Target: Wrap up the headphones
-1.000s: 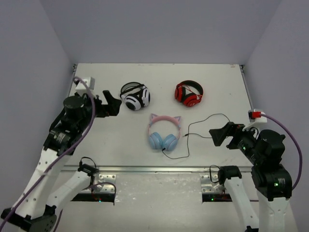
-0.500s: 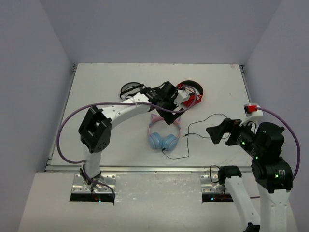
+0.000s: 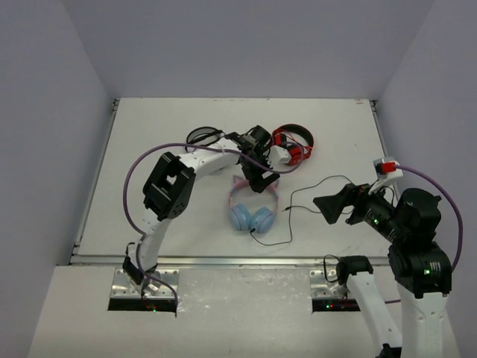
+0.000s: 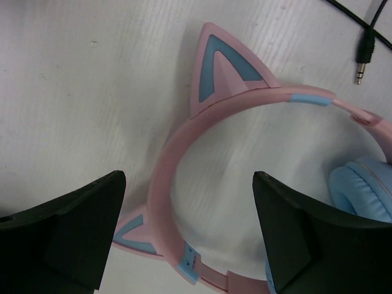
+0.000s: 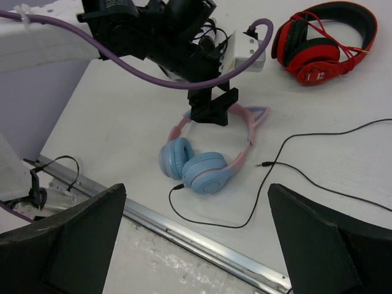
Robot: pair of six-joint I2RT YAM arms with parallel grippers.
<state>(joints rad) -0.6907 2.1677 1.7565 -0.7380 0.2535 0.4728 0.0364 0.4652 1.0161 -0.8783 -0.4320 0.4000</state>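
Note:
The headphones (image 3: 252,216) lie flat mid-table, pink headband and cat ears toward the back, light-blue earcups toward me. Their thin black cable (image 3: 319,183) leaves the earcups, loops right and ends in a loose plug (image 4: 361,62). My left gripper (image 3: 256,181) hangs open just above the headband (image 4: 164,184). One finger is outside the band, the other inside the arc, and neither touches it. My right gripper (image 3: 332,207) is open and empty to the right, above the cable and aimed at the headphones (image 5: 201,165).
Black-and-white headphones (image 3: 200,136) lie at the back, partly behind the left arm. Red-and-black headphones (image 3: 292,143) lie to their right. A metal rail (image 3: 223,261) runs along the table's near edge. Grey walls enclose the table on three sides.
The left arm swung from the table's far left across to the pink headphones and came down over the headband, its jaws narrowing a little. The right gripper edged slightly left.

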